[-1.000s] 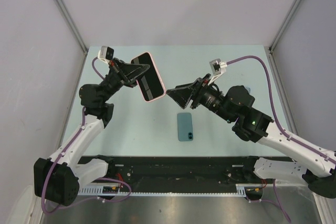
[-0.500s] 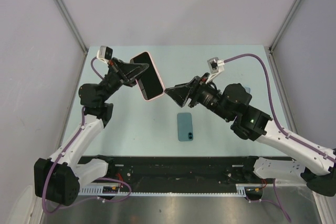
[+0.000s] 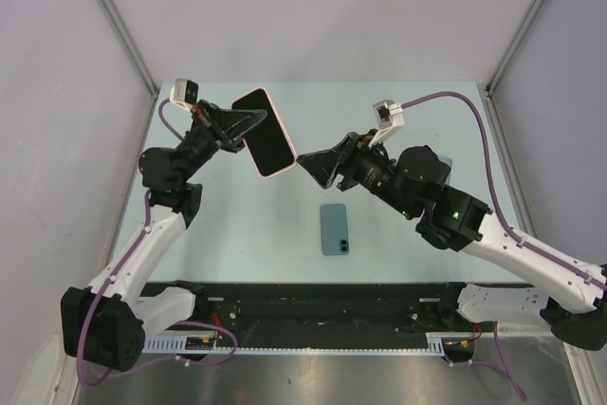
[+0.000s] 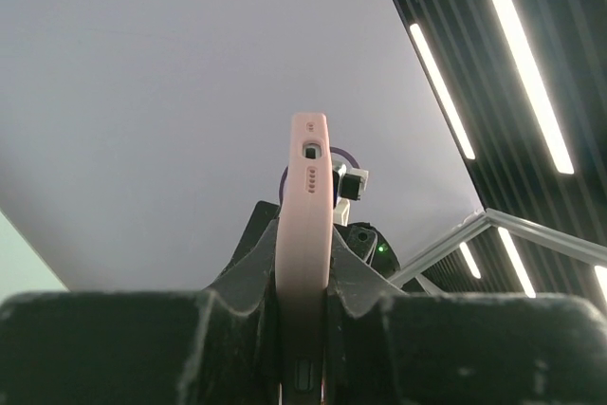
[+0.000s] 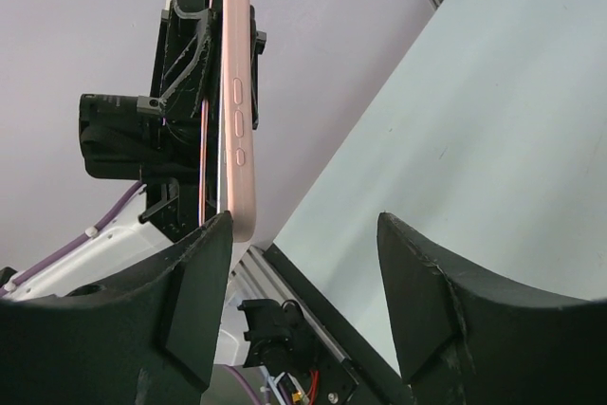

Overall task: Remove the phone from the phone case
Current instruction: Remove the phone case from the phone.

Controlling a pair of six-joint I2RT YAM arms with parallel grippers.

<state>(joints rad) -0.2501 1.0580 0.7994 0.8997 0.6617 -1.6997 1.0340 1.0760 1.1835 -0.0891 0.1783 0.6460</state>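
Observation:
A phone with a dark screen sits in a pink case [image 3: 266,135]. My left gripper [image 3: 245,130] is shut on its left edge and holds it tilted in the air above the table. In the left wrist view the case [image 4: 305,177] stands edge-on, clamped between my fingers [image 4: 302,263]. My right gripper [image 3: 309,166] is open, just right of the phone's lower right corner. In the right wrist view the pink edge with its side buttons [image 5: 235,92] hangs just above my left fingertip, outside the open jaws [image 5: 303,230].
A teal phone-shaped slab [image 3: 333,229] lies flat on the pale green table [image 3: 427,111], below both grippers. Grey walls close in the back and sides. A black rail [image 3: 322,301] runs along the near edge.
My left gripper has carried the cased phone slightly up and left. My right gripper has moved left and up, following the phone's lower corner, still open.

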